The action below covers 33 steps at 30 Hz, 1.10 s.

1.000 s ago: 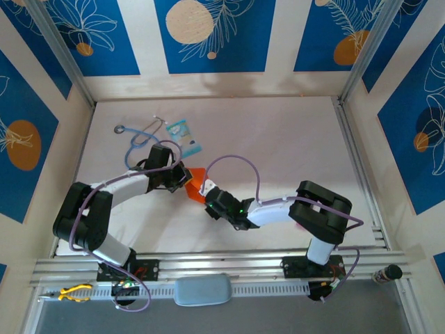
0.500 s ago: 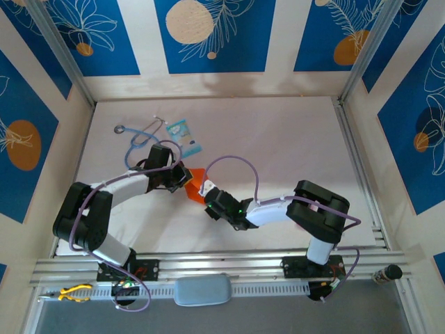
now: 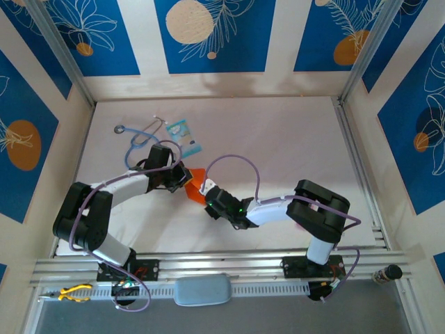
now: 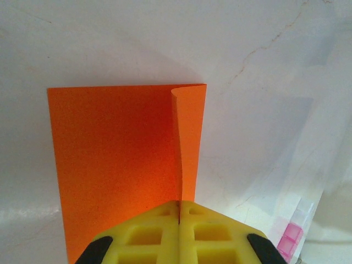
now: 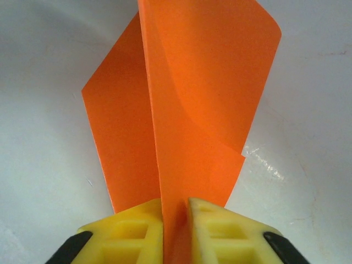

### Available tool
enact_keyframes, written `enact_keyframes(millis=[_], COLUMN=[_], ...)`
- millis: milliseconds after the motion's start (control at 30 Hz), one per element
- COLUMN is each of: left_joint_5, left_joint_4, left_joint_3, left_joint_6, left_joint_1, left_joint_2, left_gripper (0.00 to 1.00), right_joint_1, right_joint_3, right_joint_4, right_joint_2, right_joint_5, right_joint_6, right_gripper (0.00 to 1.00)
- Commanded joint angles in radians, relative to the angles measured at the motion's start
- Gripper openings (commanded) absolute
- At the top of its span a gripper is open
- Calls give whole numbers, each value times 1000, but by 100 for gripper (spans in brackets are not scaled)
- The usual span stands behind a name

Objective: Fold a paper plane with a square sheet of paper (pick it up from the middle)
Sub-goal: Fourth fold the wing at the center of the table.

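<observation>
**Left gripper (image 4: 179, 212): clenched.** Its two yellow ribbed fingers (image 4: 144, 235) meet with no gap. They pinch the near edge of the thin, bright orange square sheet of paper (image 4: 115, 159).
- In the left wrist view the sheet extends from the fingertips toward 12 o'clock, over the white table surface (image 4: 110, 44).
- The pinch sits on a crease line. A narrow strip at 1 o'clock of the fingertips is turned up and curls over at its far end.
- The broad panel spreads toward 11 o'clock.
- A clear plastic packet with pink pieces (image 4: 290, 241) lies on the table at 4 o'clock of the fingertips, apart from the sheet.

**Right gripper (image 5: 176, 212): part open around the same sheet.** The paper fills the slot between its yellow fingers (image 5: 132, 231) and rises toward 12 o'clock.
- One panel bows over toward 1 o'clock.
- A second panel slants toward 11 o'clock behind it.

**Top external view.** The two grippers face each other left of the table's centre. A small orange patch of the sheet shows between them, at 4 o'clock of the left gripper and 11 o'clock of the right gripper.
- A light-blue patterned packet (image 3: 184, 136) lies near the left gripper, at its 12 o'clock.
- A grey-blue stethoscope (image 3: 139, 133) lies at its 10 o'clock.
</observation>
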Motion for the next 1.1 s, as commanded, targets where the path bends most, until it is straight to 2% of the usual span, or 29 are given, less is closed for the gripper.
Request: enact_keyframes(millis=[0,267,667,1067], left_joint_5=[12,9,10,13], left_joint_4=[8,5,4,3], left_joint_3=[0,2,1,8], left_joint_6=[1,1,2,3], left_joint_1=[14,14,13,14], left_joint_2=[-6,-6,-4,-4], left_gripper=[4,4,4,5], right_joint_1=[-7,-11,-16,-22], right_joint_3=[10,10,-9,6], right_joint_4=[21,27,65,9], right_joint_2=[-14,-23,-33,-13], right_joint_5=[-35,-32,-44,-41], right_joint_6=[20,42,40,61], right_gripper=[15,21,23,13])
